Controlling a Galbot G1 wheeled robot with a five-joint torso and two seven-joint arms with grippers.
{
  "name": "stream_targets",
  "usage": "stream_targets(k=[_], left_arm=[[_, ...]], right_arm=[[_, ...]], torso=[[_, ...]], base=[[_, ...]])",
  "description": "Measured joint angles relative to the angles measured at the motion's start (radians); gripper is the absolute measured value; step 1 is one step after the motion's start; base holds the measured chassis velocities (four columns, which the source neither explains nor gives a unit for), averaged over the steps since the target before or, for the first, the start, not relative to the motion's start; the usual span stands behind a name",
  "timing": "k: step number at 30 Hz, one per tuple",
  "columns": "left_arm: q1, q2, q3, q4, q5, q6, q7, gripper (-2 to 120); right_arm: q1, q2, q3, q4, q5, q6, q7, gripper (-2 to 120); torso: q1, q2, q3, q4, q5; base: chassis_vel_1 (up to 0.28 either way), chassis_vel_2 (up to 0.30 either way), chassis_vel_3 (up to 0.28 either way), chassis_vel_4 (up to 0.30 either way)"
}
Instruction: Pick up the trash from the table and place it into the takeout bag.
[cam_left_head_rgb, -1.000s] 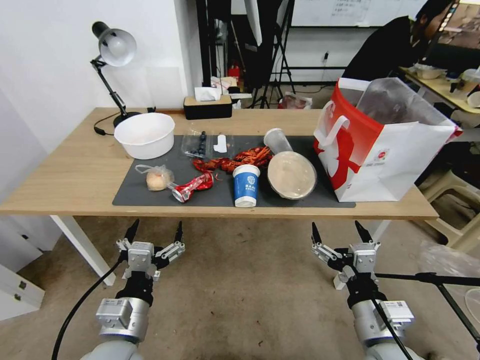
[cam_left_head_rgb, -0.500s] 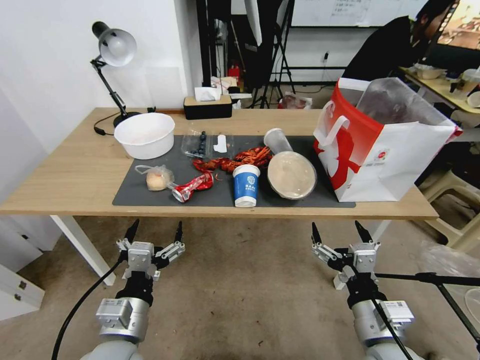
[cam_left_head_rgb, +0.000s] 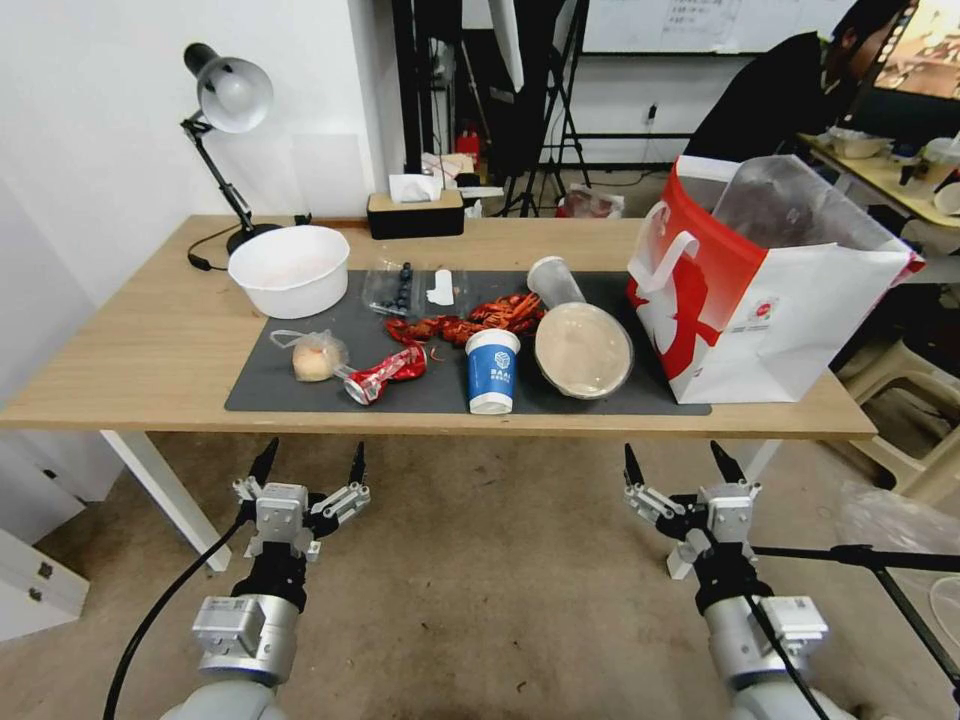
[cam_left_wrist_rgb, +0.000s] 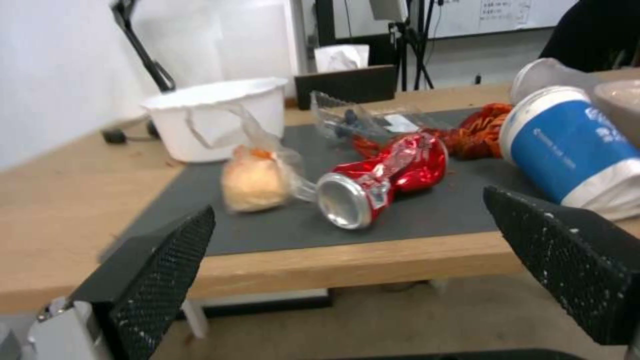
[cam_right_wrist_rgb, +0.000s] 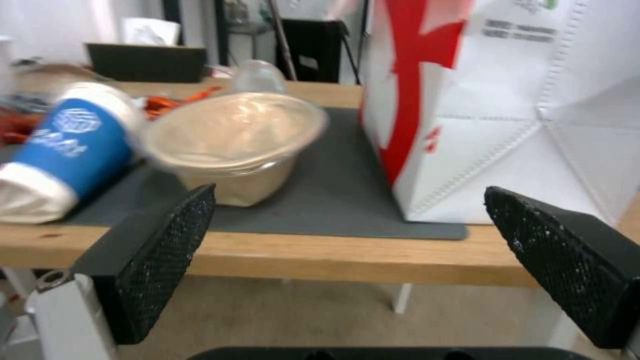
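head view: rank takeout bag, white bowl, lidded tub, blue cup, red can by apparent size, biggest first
1. takeout bag, by far the largest
2-3. white bowl and lidded tub: they look about alike, so unranked
4-5. blue cup and crushed red can: close; the can lies flat and crumpled, so unsure

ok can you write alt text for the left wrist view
The open left gripper hangs in front of the table edge, facing a crushed red can on the dark mat. A clear bag with an orange lump lies beside the can, a blue-and-white paper cup on its other side.
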Motion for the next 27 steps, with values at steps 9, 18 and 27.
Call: stream_targets(k=[9,18,27], left_arm=[[-0.127,-0.074,0.028,-0.006,-0.127,0.201,0.035,100],[-0.127,-0.069,0.024,0.007,-0.125,0.172,0.037,100],[-0.142,-0.059,0.024,0.038,-0.124,0.14,0.047,100]], right_arm=[[0.146,-0.035,0.101,0.053,0.125,-0.339,0.06,100],[0.152,-0.036,0.103,0.054,0.135,-0.352,0.064,100],[0.17,-0.068,-0.024,-0.013,0.3,-0.107,0.12,100]], torso=[[0.0,0.0,0.0,0.0002,-0.0001],[0.0,0.0,0.0,0.0,-0.0001],[0.0,0.0,0.0,-0.0003,-0.0002]], base=[[0.0,0.0,0.0,0.0],[0.0,0.0,0.0,0.0],[0.0,0.0,0.0,0.0]])
